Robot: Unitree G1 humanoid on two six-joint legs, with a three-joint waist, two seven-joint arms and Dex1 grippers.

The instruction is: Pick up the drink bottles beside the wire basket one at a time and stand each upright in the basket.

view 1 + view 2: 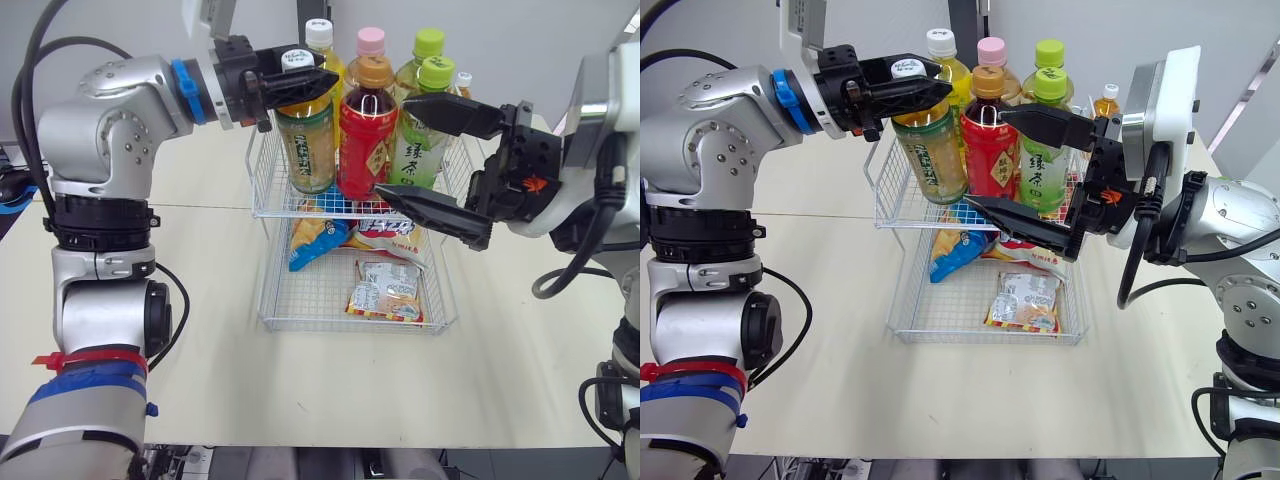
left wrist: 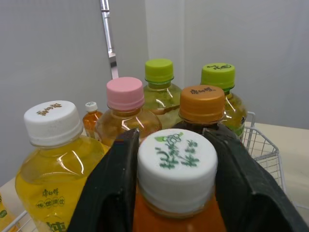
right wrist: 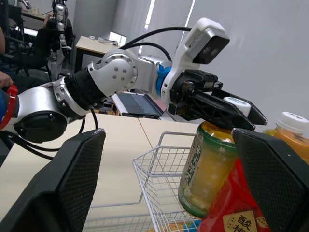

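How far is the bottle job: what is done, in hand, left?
Done: five bottles stand upright in the wire basket, top tier. In hand: the left gripper, shut on a white-capped bottle at the tier's front left corner. The right gripper is open. Left: release it; a small orange bottle behind the basket may remain.

The left arm (image 1: 110, 110) is bent at the elbow, its forearm held level and reaching inward. The left gripper (image 1: 315, 82) has its two black fingers clamped on the neck of a white-capped bottle (image 1: 305, 145). The right arm (image 1: 600, 130) reaches in from the opposite side. The right gripper (image 1: 392, 148) is spread wide, one finger above the other.
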